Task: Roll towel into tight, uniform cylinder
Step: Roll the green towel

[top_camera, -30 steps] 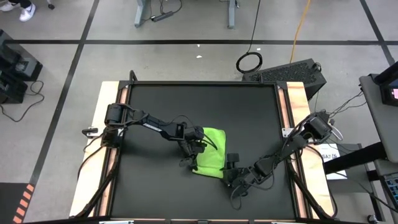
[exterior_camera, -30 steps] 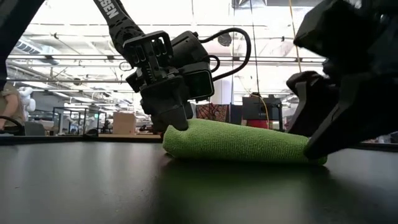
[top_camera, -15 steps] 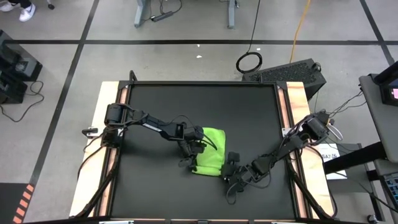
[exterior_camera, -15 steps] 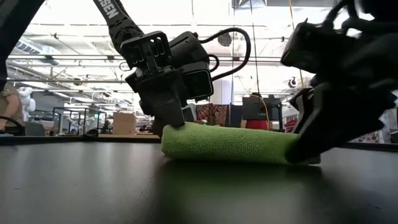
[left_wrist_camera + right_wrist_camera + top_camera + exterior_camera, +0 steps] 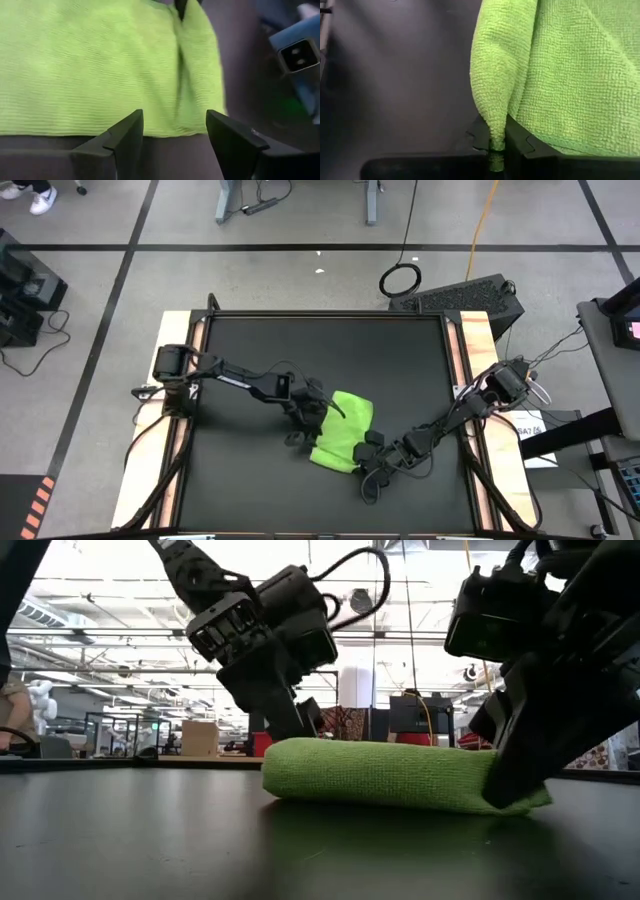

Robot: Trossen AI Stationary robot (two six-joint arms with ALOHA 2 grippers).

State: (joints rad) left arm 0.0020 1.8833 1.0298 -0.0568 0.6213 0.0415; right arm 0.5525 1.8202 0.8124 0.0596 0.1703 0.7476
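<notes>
**Q:** At the lower centre of the high view, what has your right gripper (image 5: 372, 442) got?

**A:** Fingers are pinched together on a thin fold at the towel's (image 5: 343, 430) edge. The right wrist view shows a ridge of green cloth running down into the closed tips. My left gripper (image 5: 312, 418) sits just beside the towel's opposite edge, left of centre, jaws standing apart with nothing between them; the left wrist view shows the cloth just ahead of the two fingertips (image 5: 129, 131).

**Q:** Where is the towel, and in what shape?

**A:** Middle-lower part of the black table (image 5: 250, 350), between both grippers. From the low view it reads as a low, rounded roll, a fairly even cylinder.

**Q:** Handling notes?

**A:** Judged light, soft, limp microfibre; it bunches and sags rather than holding form. Surface looks grippy, not slick. Best hold is at the free edge near the corners, pinching few layers, both ends level, or the roll will likely cone and loosen.
</notes>
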